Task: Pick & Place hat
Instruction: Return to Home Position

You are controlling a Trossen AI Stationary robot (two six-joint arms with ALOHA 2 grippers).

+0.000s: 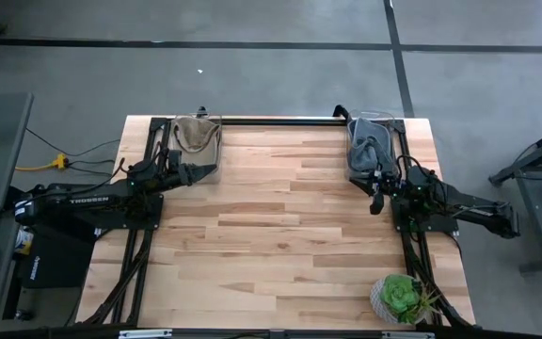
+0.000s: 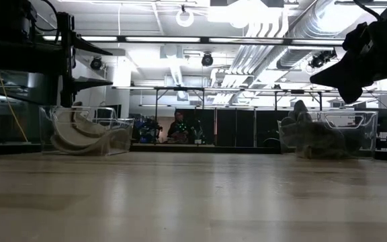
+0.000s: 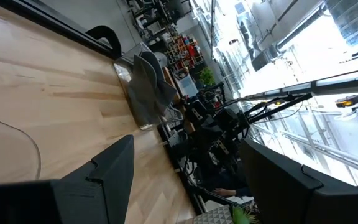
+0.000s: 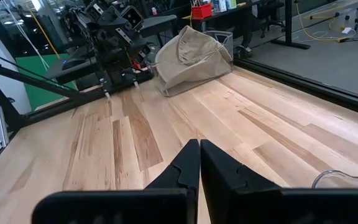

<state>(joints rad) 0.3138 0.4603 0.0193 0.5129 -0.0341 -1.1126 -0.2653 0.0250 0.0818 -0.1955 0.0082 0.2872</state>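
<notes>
A tan hat (image 1: pixel 194 135) lies in a clear bin (image 1: pixel 216 151) at the table's far left corner; the right wrist view shows it as the tan hat (image 4: pixel 188 55). A grey hat (image 1: pixel 369 149) lies in a second clear bin (image 1: pixel 398 127) at the far right, also seen as the grey hat (image 3: pixel 148 78). My left gripper (image 1: pixel 205 172) hovers open just in front of the tan hat's bin, with nothing between its fingers (image 3: pixel 114 165). My right gripper (image 1: pixel 376 201) is shut and empty, just in front of the grey hat's bin.
A potted green plant (image 1: pixel 403 299) stands at the table's near right corner. A black rail (image 1: pixel 280 121) runs along the far edge between the two bins. The wooden tabletop (image 1: pixel 280 226) stretches bare between the arms.
</notes>
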